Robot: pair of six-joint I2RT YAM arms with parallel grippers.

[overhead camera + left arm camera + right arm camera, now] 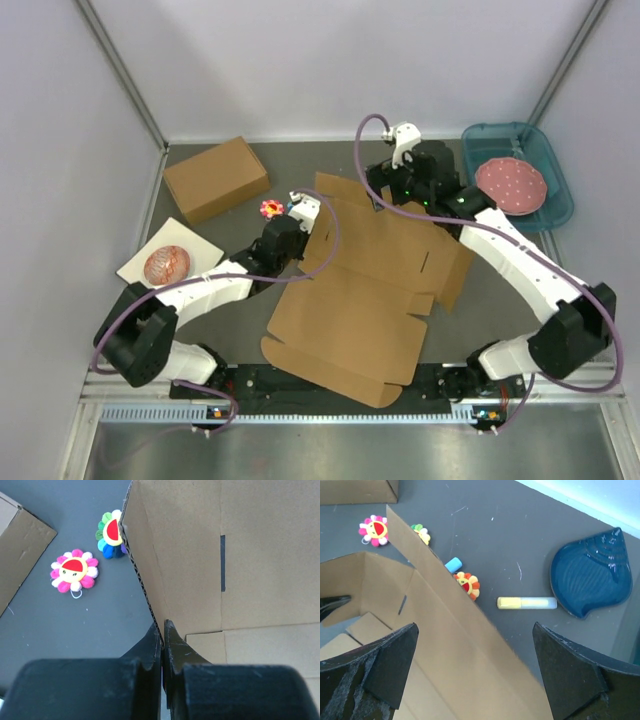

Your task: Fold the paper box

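1. Top view: the paper box (350, 320) lies mid-table, a mostly flat sheet with its far flaps tilted up. The left gripper (306, 212) is at the box's far-left edge. The right gripper (393, 192) hangs over the box's far edge. A closed carton (215, 178) stands far-left of the box, and a white mat (136, 268) with a reddish round thing on it lies to the box's left. Far-right of the box sits a teal tray (556, 180) holding a pink dotted plate (510, 185).

2. Left wrist view: the left gripper's fingers (150, 647) are pressed together, pinching the cut edge of a raised flap (190, 555) of the box. The flap rises straight ahead of the fingertips and the rest of the box spreads to their right. Left of the box lie a pink flower toy (74, 571), apart from the box, and a rainbow flower toy (111, 534), partly hidden behind the flap's top corner. The carton's corner shows further left.

3. Right wrist view: the right gripper's jaws stand wide apart and hold nothing. A raised flap of the box runs slantwise beneath, its near end passing between the fingers (395, 660). Whether it touches the right finger cannot be told. Just beyond the flap's edge lie a blue cap (453, 565) and an orange flower toy (467, 584). Further right of the box are a yellow marker (526, 602) and a dark blue dish (592, 575). The left gripper's tip shows at the box's left side.
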